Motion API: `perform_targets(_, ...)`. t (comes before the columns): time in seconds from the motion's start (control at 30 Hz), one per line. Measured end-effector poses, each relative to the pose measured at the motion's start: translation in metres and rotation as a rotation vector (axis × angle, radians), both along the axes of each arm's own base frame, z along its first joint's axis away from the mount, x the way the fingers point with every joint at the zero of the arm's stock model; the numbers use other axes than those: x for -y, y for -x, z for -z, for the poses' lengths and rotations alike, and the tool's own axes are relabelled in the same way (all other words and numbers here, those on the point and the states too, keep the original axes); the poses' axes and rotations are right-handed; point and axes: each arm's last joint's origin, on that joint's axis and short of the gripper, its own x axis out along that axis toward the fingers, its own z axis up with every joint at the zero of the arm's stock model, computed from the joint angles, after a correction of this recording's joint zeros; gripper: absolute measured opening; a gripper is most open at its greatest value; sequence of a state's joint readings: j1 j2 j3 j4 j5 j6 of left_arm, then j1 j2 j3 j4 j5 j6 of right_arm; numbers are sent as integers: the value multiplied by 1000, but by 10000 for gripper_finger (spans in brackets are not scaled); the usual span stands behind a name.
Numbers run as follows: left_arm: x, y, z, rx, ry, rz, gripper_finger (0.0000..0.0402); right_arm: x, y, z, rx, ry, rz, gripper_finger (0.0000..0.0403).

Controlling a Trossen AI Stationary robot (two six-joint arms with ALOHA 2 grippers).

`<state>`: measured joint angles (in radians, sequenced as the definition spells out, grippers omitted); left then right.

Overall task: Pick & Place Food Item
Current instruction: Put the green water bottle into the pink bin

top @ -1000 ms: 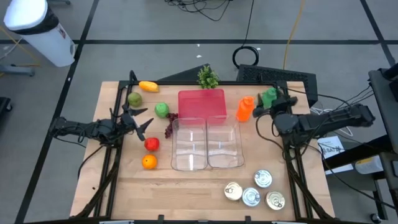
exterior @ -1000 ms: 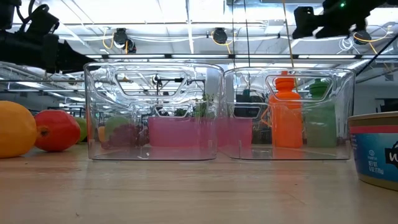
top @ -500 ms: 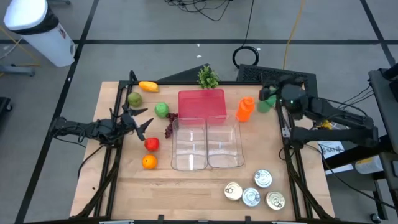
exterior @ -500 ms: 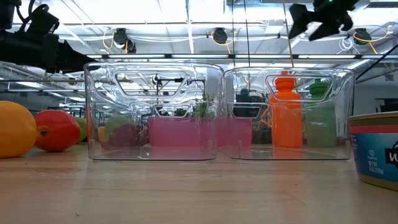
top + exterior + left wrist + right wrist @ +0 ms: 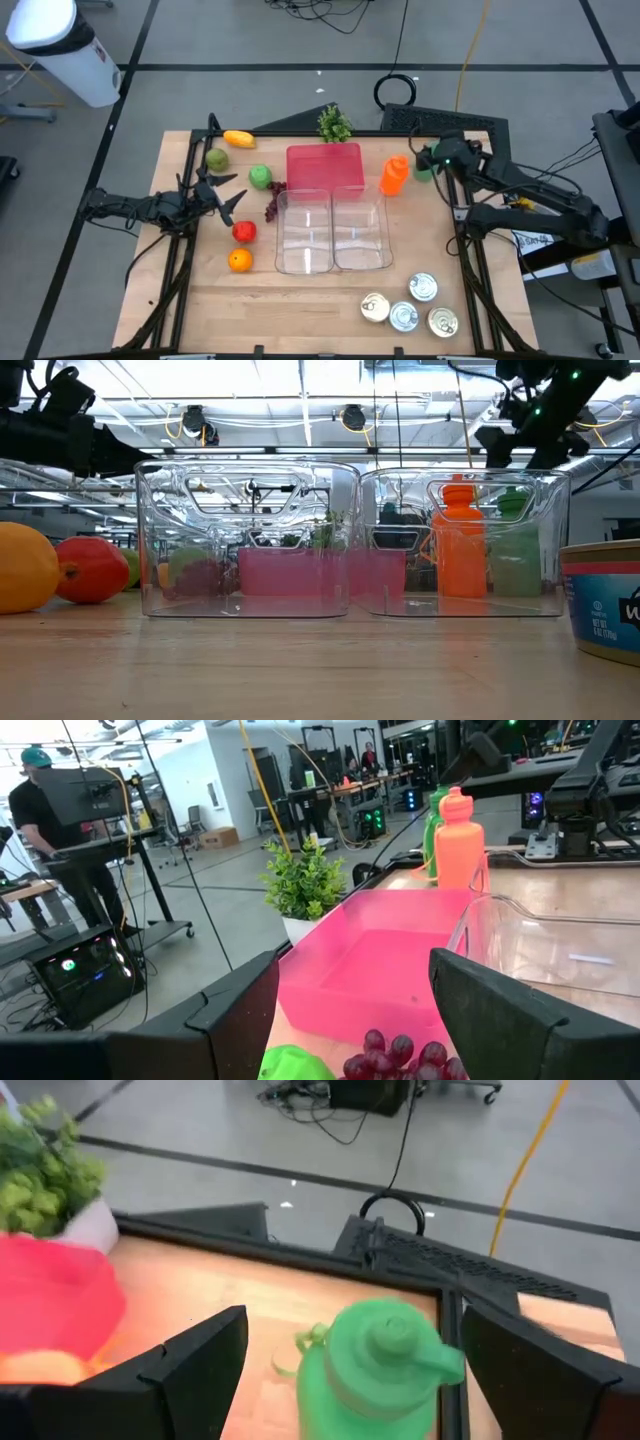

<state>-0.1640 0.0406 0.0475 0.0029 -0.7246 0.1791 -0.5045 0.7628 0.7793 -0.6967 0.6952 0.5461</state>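
A green bottle (image 5: 424,166) stands at the table's far right, beside an orange bottle (image 5: 394,175). My right gripper (image 5: 432,158) hovers just over the green bottle, open. In the right wrist view its fingers stand on either side of the bottle's cap (image 5: 388,1342), apart from it. My left gripper (image 5: 230,196) waits open at the table's left, among the fruit. A red fruit (image 5: 243,232), an orange (image 5: 239,260), a green lime (image 5: 260,177) and dark grapes (image 5: 273,200) lie around it. Two clear bins (image 5: 332,233) stand in the middle.
A pink tray (image 5: 325,167) sits behind the bins, with a small potted plant (image 5: 334,124) at the far edge. A green fruit (image 5: 217,159) and a yellow-orange one (image 5: 238,139) lie far left. Several cans (image 5: 408,305) stand near right. A person (image 5: 45,830) stands beyond the table.
My right arm has swung toward the table's far edge and tipped its gripper over, bringing it down over the green bottle. The bottles and fruit have stayed where they were.
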Motion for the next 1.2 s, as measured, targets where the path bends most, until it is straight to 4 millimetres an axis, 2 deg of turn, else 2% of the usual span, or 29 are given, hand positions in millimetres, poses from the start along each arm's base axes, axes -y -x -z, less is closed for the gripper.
perform_targets(0.47, 0, 0, 0, 0, 0, 0, 273, 3, -3, 39, 20, 26, 58, 345)
perform_targets(0.8, 0, 0, 0, 0, 0, 0, 273, 3, -7, 49, 48, -18, -7, 345)
perform_targets(0.9, 0, 0, 0, 0, 0, -1, 273, 4, -9, 42, 74, 27, -19, 345)
perform_targets(1.2, 0, 0, 0, -1, 0, 0, 273, 5, -9, 42, 38, 47, -20, 345)
